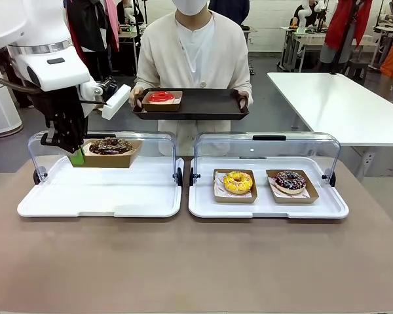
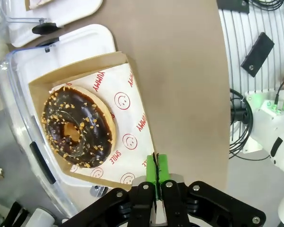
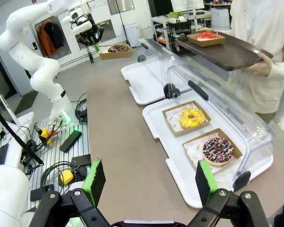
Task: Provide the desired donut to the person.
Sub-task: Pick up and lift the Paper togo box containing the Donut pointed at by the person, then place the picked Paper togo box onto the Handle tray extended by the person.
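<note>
The chocolate donut (image 1: 110, 146) sits in its cardboard box (image 1: 121, 158), which hangs above the left white tray (image 1: 98, 196), clear of it. The left pincer (image 1: 76, 157) is pinching the box's near-left edge. The step in hand appears to be the carry. Next, the box must travel forward and up to the person's (image 1: 196, 59) dark tray (image 1: 209, 104), beside the red donut (image 1: 161, 97). The right pincer (image 3: 149, 182) hangs spread above the table (image 3: 118, 137).

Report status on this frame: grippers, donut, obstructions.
Left gripper shut on chocolate donut's box, lifted above left display tray. Right gripper open, idle. Person's brown tray waiting, red donut aboard. Nothing in the way.
</note>
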`<state>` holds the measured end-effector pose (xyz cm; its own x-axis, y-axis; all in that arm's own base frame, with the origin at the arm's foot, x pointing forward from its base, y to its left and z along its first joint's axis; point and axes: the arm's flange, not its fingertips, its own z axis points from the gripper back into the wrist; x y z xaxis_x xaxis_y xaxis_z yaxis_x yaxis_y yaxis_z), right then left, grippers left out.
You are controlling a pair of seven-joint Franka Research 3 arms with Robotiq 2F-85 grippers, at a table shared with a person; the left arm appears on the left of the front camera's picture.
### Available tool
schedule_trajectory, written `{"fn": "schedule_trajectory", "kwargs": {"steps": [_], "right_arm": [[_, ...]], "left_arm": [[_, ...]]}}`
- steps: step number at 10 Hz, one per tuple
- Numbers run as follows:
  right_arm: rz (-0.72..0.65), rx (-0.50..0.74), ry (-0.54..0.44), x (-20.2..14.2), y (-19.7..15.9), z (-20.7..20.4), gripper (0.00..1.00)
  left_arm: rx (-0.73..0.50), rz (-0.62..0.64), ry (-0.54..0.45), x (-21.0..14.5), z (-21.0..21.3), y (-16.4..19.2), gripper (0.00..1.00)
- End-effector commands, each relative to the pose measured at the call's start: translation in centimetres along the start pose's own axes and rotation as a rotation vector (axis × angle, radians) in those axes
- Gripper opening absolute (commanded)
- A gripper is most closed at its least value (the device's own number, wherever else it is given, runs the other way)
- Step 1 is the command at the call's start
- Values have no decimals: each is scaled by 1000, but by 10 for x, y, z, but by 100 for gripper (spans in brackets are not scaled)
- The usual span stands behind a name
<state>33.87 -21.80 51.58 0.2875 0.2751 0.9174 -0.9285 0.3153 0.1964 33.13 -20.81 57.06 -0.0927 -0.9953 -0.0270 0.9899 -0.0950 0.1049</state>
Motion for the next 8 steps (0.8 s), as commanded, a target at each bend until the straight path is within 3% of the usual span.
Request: {"fn": "schedule_trajectory", "kwargs": {"steps": [1, 8], "right_arm": [[3, 1, -12, 1, 0, 1, 100], [3, 1, -12, 1, 0, 1, 100]], "left_arm": [[6, 7, -5, 3, 10, -8, 0], [6, 7, -5, 3, 10, -8, 0]]}}
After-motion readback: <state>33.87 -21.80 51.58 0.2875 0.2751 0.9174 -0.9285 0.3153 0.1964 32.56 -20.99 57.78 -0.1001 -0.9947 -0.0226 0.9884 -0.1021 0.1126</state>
